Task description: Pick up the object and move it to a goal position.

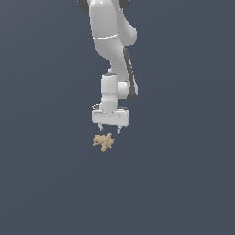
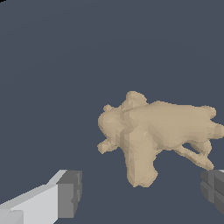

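The object [image 1: 103, 142] is a small tan lump with several stubby lobes, lying on the dark grey floor. In the wrist view it [image 2: 153, 131] fills the middle, with lobes spreading outward. My white gripper [image 1: 110, 130] hangs just above it and slightly toward the exterior view's right, not touching it. The jaws are open and empty. In the wrist view one grey fingertip [image 2: 70, 193] and the other [image 2: 213, 189] stand wide apart, with the gripper's midpoint [image 2: 142, 192] just off the lump's nearest lobe.
A flat dark grey floor [image 1: 183, 183] extends all around. The white arm [image 1: 112, 41] rises above the gripper toward the top of the exterior view.
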`<state>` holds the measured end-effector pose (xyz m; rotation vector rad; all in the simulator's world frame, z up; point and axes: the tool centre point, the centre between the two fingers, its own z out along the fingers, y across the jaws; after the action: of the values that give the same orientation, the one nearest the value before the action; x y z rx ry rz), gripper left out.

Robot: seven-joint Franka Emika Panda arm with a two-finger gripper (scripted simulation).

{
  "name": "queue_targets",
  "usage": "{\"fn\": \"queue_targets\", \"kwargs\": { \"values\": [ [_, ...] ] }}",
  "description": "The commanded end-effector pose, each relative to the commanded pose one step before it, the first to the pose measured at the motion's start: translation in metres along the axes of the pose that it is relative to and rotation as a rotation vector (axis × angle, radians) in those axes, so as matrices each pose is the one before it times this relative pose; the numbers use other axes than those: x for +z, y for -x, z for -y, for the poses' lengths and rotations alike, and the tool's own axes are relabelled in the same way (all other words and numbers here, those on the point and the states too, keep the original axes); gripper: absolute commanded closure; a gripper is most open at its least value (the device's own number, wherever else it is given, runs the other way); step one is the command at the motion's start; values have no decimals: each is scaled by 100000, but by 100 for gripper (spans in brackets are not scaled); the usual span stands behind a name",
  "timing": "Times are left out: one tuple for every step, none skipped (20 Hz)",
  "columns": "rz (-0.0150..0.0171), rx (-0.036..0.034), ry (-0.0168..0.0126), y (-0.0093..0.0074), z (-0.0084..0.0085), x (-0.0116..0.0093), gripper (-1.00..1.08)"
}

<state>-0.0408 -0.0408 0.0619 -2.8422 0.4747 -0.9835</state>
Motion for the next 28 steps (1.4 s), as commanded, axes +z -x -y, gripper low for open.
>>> {"fn": "queue_targets", "kwargs": {
  "values": [
    [-700, 352, -97, 78, -47, -79, -100],
    [-95, 53, -11, 14, -9, -11, -100],
    [-43, 24, -5, 1, -5, -9, -100],
    [243, -105, 39, -9, 9, 31, -100],
    [0, 0, 0, 1, 0, 23, -100],
    [0, 0, 0, 4, 0, 70, -100],
    [0, 0, 0, 6, 0, 116, -100],
    [0, 0, 0, 9, 0, 162, -100],
    [-48, 9, 4, -4, -6, 186, -100],
    [0, 0, 0, 16, -1, 255, -100],
    [-48, 5, 9, 4, -7, 280, -100],
    [0, 0, 0, 24, -3, 348, -100],
    [-47, 3, 11, 10, -8, 338, -100],
    [0, 0, 0, 21, -2, 315, -100],
    [-48, 5, 8, 0, -6, 247, -100],
    [0, 0, 0, 9, 1, 223, -100],
    [-45, 17, -7, -15, -3, 156, -100],
    [0, 0, 0, -6, 6, 133, -100],
    [0, 0, 0, -15, 9, 87, -100],
    [-8, 33, -35, -31, 8, 34, -100],
    [0, 0, 0, -20, 9, 3, -100],
    [0, 0, 0, 0, 0, 0, 108],
    [0, 0, 0, 0, 0, 0, 108],
    [0, 0, 0, 0, 0, 0, 108],
    [0, 0, 0, 0, 0, 0, 108],
    [0, 0, 0, 0, 0, 0, 108],
    [0, 0, 0, 0, 0, 0, 108],
    [0, 0, 0, 0, 0, 0, 108]
  ]
}}
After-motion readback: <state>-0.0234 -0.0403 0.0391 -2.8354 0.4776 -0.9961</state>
